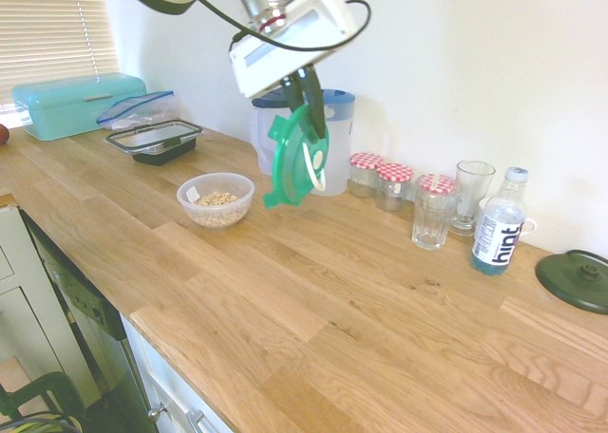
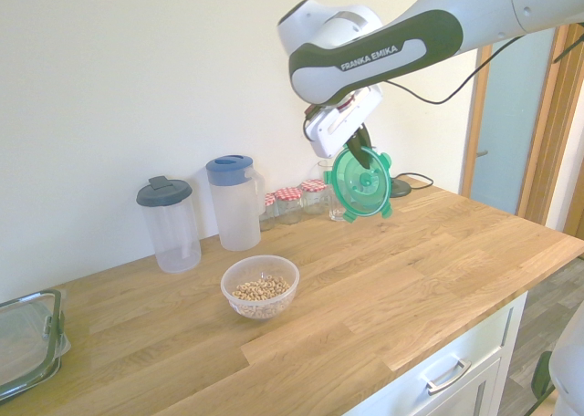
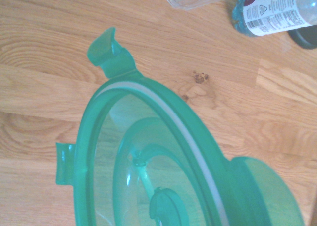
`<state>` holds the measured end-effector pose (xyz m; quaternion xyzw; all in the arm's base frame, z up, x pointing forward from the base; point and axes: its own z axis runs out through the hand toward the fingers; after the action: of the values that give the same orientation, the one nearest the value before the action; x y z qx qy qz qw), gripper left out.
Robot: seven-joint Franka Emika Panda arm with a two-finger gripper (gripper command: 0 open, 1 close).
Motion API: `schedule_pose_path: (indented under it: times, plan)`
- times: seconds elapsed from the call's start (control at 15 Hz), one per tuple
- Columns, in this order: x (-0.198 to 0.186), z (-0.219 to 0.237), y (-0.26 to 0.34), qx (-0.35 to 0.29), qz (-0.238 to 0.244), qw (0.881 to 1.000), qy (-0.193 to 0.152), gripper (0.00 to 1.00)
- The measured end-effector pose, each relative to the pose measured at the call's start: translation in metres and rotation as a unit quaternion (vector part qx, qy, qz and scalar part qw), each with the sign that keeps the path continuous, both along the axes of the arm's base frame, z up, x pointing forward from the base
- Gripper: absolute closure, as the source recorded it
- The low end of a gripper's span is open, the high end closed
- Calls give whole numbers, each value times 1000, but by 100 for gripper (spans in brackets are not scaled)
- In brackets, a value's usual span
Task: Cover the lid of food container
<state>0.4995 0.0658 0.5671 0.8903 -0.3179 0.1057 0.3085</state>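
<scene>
- A long wooden worktop runs along a pale wall; everything below is placed relative to the bowl that sits on it.
- The white robot arm reaches in above the worktop, its jaws pointing steeply down, high above the surface and off to one side of the bowl.
- Two clear jugs stand behind the bowl near the wall, one with a blue lid and one with a grey lid.
- The lid, round, see-through green with snap tabs and a white ring, hangs on edge from the jaws, which are closed tight on its rim. It is in the air, apart from the bowl and not over it.
- The bowl, the food container of the task, is small, round and clear, with pale brown cereal bits in it. It stands open on the worktop.
- Progress, as a judgement: picking up the lid looks done, and the carry is under way. Left to do: bring the lid over the bowl, turn it flat, lower it onto the rim and let go.
</scene>
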Motion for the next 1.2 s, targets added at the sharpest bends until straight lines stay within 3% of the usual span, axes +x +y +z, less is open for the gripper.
schedule_pose_path:
  times: [0.13, 0.33, 0.53, 0.67, 0.73, 0.87, 1.2]
  plan:
    - [-5, -12, 44, -68, 5, 998, 3, 100]
    - [-8, -28, 102, -172, 7, 985, 12, 100]
    - [-9, -50, 154, -273, 4, 962, 17, 100]
    - [-9, -68, 192, -333, -4, 943, -7, 100]
    - [-6, -79, 210, -350, -8, 936, -28, 100]
    - [9, -99, 239, -341, -20, 937, -66, 100]
    - [39, -125, 260, -352, -48, 931, -82, 100]
